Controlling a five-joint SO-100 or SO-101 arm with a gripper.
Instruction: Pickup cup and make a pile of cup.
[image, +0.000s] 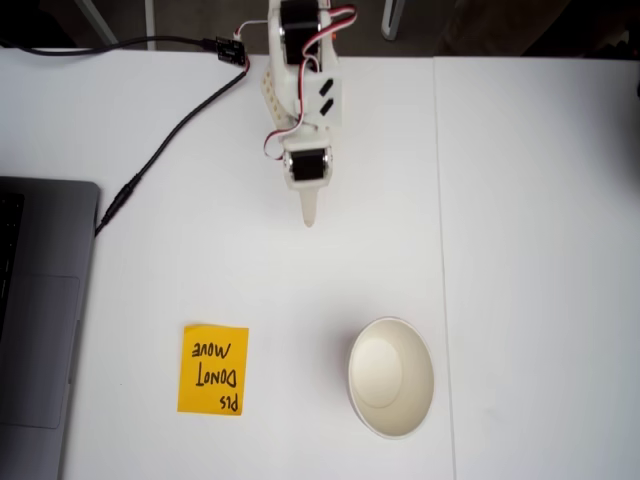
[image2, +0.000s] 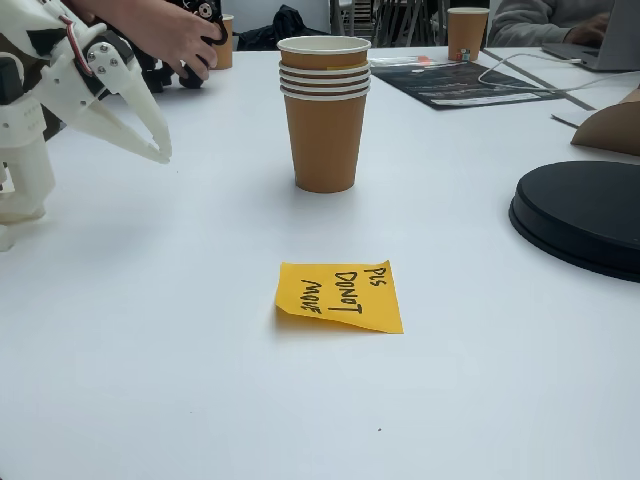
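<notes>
An orange sticky note (image2: 340, 296) fronts the upright stack of paper cups (image2: 323, 110); the white arm's gripper (image2: 160, 150) angles down, fingers together, well clear.

Laptop (image: 40, 320) cut off by left edge.

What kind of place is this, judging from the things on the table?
Probably a shared office or meeting room: a long white table, a laptop, and a person's hand at the far end.
</notes>
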